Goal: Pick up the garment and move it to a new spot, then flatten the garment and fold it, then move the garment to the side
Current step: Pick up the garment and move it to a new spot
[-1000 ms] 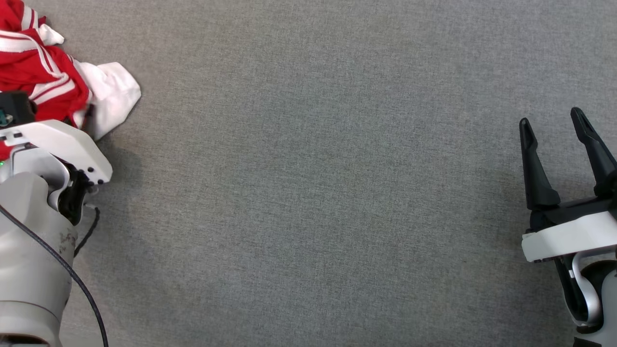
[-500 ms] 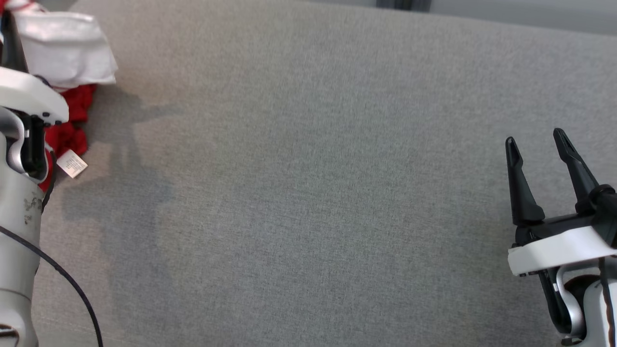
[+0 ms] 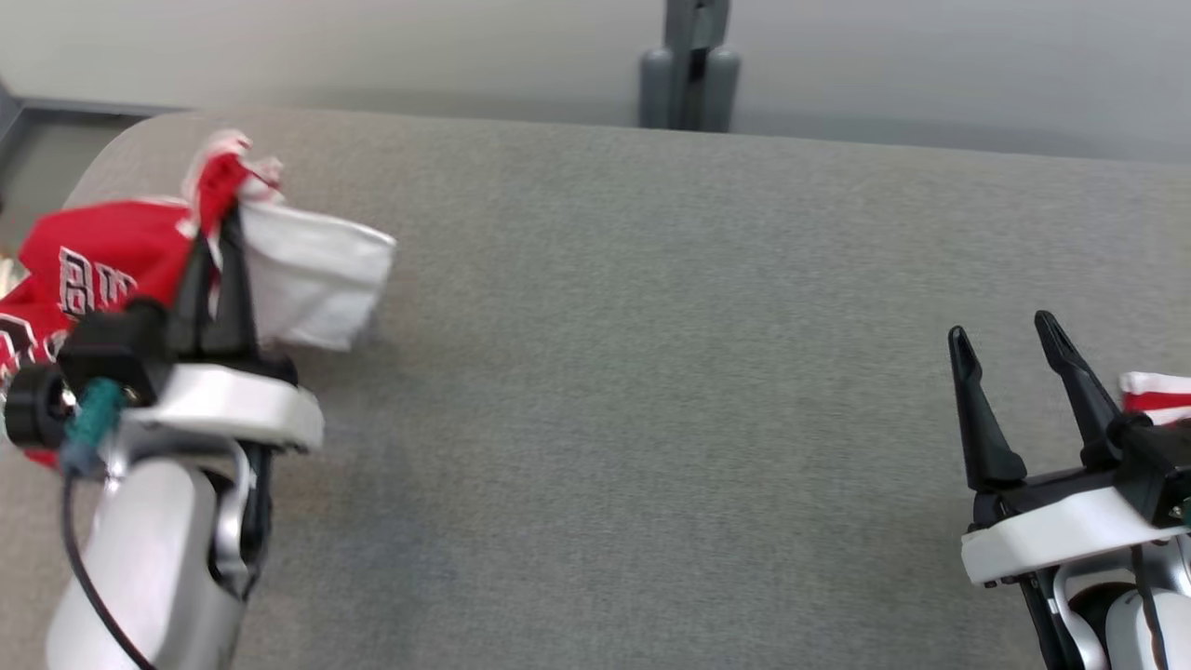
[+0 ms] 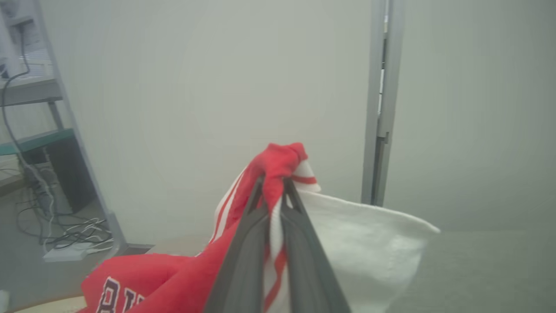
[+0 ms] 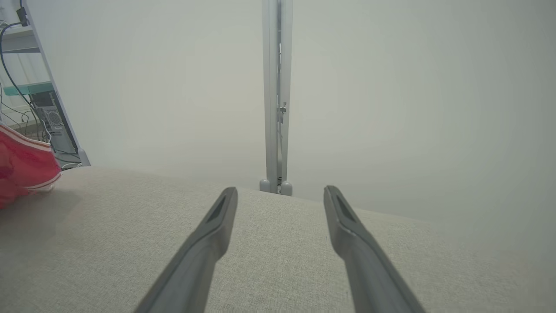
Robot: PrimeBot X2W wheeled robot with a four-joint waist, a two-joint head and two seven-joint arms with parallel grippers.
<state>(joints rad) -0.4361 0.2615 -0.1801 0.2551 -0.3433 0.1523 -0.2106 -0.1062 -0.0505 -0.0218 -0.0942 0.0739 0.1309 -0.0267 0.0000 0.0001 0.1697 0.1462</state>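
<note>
Left wrist view: left claw (image 4: 273, 184) pinches the garment (image 4: 369, 234) bunch, raised, likely for carrying; right claw (image 3: 1001, 328) spread, idle over the desk (image 3: 651, 372).

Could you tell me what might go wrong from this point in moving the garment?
The left gripper pinches only a small bunch of the garment at its fingertips, so the cloth may slip out.
The garment hangs near the far left corner of the table, so a loose part might drop over the edge.
The right gripper is open and far off, giving no second hold.
</note>
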